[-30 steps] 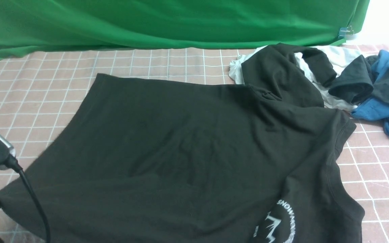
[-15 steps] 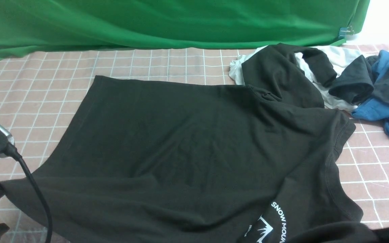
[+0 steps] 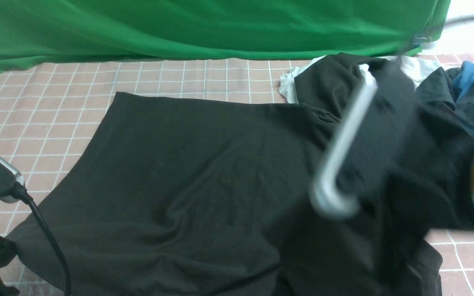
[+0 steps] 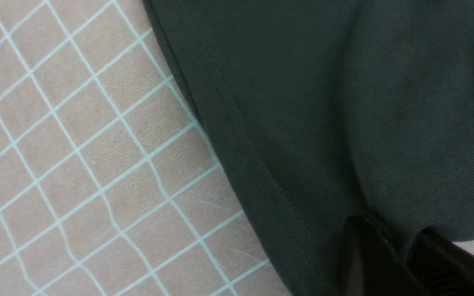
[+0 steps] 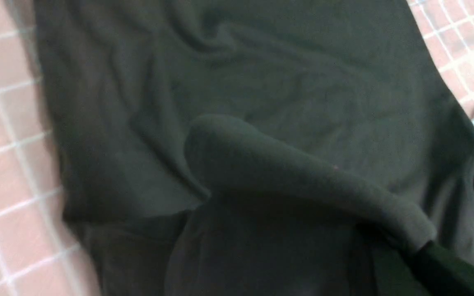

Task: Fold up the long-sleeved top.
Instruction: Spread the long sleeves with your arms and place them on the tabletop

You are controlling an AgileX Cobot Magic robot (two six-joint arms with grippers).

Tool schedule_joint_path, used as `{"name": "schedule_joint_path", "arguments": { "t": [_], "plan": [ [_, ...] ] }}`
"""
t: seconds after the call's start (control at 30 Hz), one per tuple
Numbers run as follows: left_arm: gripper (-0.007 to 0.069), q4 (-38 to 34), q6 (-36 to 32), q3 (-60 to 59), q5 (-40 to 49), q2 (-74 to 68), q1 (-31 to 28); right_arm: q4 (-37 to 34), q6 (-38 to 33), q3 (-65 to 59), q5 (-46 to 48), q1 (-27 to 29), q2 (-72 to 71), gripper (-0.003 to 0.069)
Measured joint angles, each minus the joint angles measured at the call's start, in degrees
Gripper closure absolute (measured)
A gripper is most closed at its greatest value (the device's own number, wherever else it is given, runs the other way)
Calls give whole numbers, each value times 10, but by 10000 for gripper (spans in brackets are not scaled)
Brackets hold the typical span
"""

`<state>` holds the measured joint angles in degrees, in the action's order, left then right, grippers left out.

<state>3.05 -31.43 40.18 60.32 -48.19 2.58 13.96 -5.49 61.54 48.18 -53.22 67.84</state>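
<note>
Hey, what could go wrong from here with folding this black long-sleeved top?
1. The right jaws pinch only a narrow ridge of the long-sleeved top; it may slip out during the fold.
2. The top's far sleeve lies on the white garment next to the blue garment, so pulling could drag that pile along.
3. Creases across the body could get folded in.

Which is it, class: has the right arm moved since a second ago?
Yes. The right arm moved from the near edge toward the green backdrop, pulling the long-sleeved top with it.
</note>
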Motion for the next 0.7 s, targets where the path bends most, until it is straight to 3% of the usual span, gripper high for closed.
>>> {"name": "schedule_joint_path", "arguments": {
  "t": [0.1,0.3,0.7],
  "plan": [
    [587,16,1,0,0,0,0,-111,-131,29,-32,84,46,616],
    [587,18,1,0,-4,0,0,-176,-244,44,-45,118,124,616],
    [587,17,1,0,-5,0,0,-183,-271,44,-103,120,212,603]
  ]
}}
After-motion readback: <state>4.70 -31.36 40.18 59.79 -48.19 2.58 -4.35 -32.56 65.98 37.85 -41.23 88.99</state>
